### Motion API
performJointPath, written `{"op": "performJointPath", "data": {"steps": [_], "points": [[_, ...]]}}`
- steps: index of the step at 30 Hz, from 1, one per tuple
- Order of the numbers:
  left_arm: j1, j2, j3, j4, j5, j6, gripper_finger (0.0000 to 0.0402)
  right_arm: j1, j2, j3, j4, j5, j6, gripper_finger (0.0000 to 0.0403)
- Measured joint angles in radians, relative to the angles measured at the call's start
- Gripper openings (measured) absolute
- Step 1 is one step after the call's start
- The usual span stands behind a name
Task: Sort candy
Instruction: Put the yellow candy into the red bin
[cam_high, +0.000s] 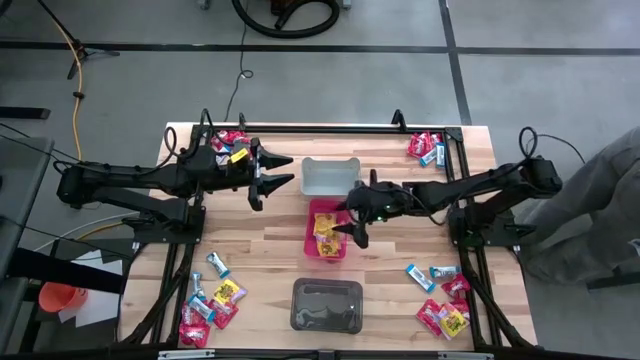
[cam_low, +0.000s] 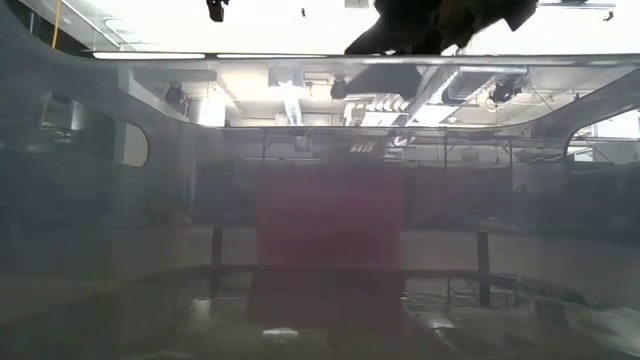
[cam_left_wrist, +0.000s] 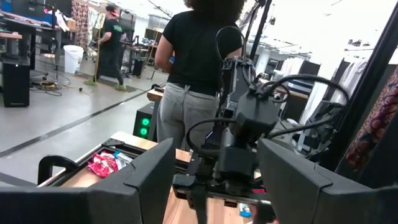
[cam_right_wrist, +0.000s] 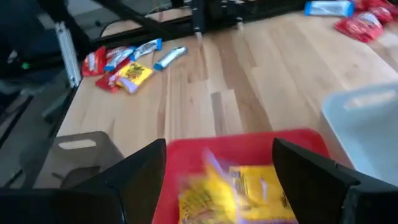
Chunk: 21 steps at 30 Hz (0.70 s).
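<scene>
Candy lies in four piles at the table's corners: far left (cam_high: 230, 145), far right (cam_high: 425, 148), near left (cam_high: 210, 300) and near right (cam_high: 445, 300). Yellow packets (cam_high: 326, 228) lie in the pink bin (cam_high: 312, 250) at the table's middle; the right wrist view shows them blurred (cam_right_wrist: 239, 193). My right gripper (cam_high: 350, 225) (cam_right_wrist: 217, 180) hangs open over that bin's right side, holding nothing. My left gripper (cam_high: 290, 170) (cam_left_wrist: 214, 186) is open and empty, raised left of the grey bin (cam_high: 330, 178), pointing toward the table's right.
A dark bin (cam_high: 326, 305) sits near the table's near edge, below the pink bin. In the left wrist view, the right arm (cam_left_wrist: 249, 124) stands ahead, with a person (cam_left_wrist: 199, 62) beyond the table. Bare wood shows between the bins and the corner piles.
</scene>
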Motion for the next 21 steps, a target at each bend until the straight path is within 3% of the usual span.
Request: {"op": "performJointPath", "data": {"steps": [4, 13, 21], "points": [[0.0, 0.0, 0.0, -0.005, 0.0, 0.0, 0.0215, -0.001, 0.035, 0.084, -0.024, 0.015, -0.044, 0.0287], [-0.001, 0.0, 0.0, -0.039, 0.033, -0.007, 0.0215, -0.033, 0.032, 0.235, -0.409, 0.007, -0.066, 0.0287], [-0.004, 0.0, 0.008, -0.146, 0.057, -0.083, 0.0215, -0.009, -0.092, 0.211, -0.784, 0.007, 0.015, 0.0287]]}}
